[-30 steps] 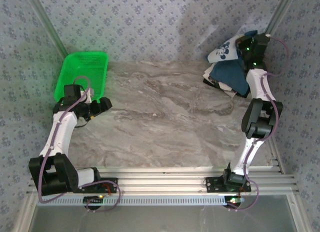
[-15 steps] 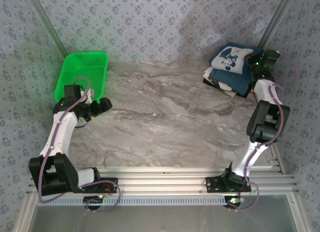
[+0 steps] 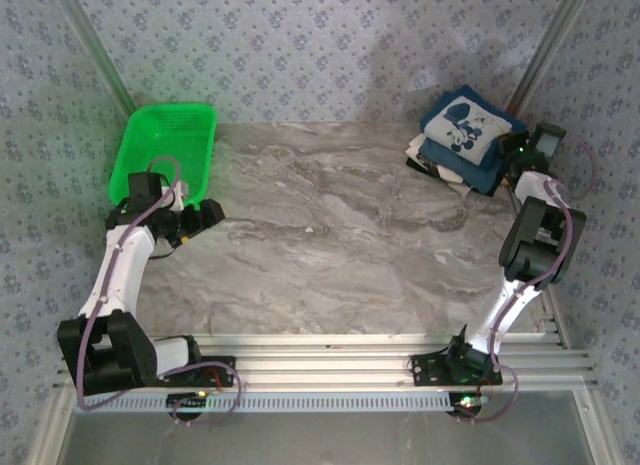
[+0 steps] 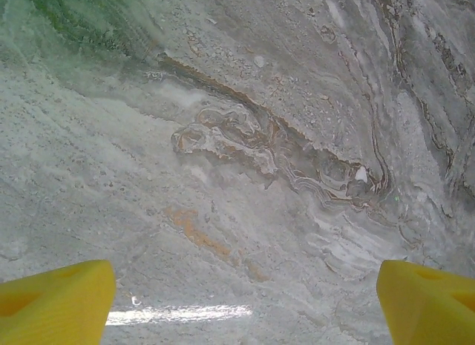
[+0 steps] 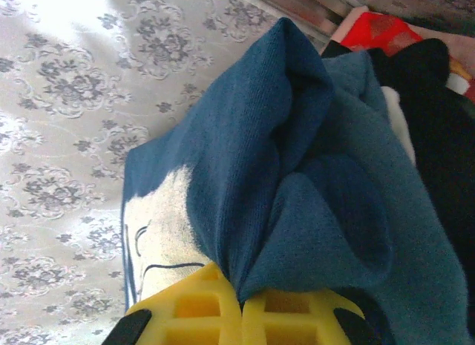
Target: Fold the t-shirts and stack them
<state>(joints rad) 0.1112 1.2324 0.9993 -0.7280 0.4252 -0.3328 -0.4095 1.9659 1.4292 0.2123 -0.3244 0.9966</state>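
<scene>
Checking the top view first: we see the stack (image 3: 450,160) at the back corner of the table (image 3: 330,245) opposite the basket (image 3: 165,145), well apart from it. The navy shirt (image 3: 462,123) lies on top, pale-printed face up, and its long axis seems to slant away from the basket. The right gripper (image 3: 522,147) sits at the stack's edge farthest from the basket, so the right arm is nearer. The left gripper (image 3: 205,213) hangs just beside the basket.

Left wrist: the left gripper (image 4: 245,297) has its jaws spread wide with nothing between them, only bare table (image 4: 260,137) below.

Right wrist: the right gripper (image 5: 241,304) is pinched tight on a bunched fold of the navy shirt (image 5: 282,137), and the cloth puckers straight out from the tips. A red shirt (image 5: 375,30) and a black shirt (image 5: 438,115) peek out beside it. We judge the next move is to let go and back off away from the basket.
</scene>
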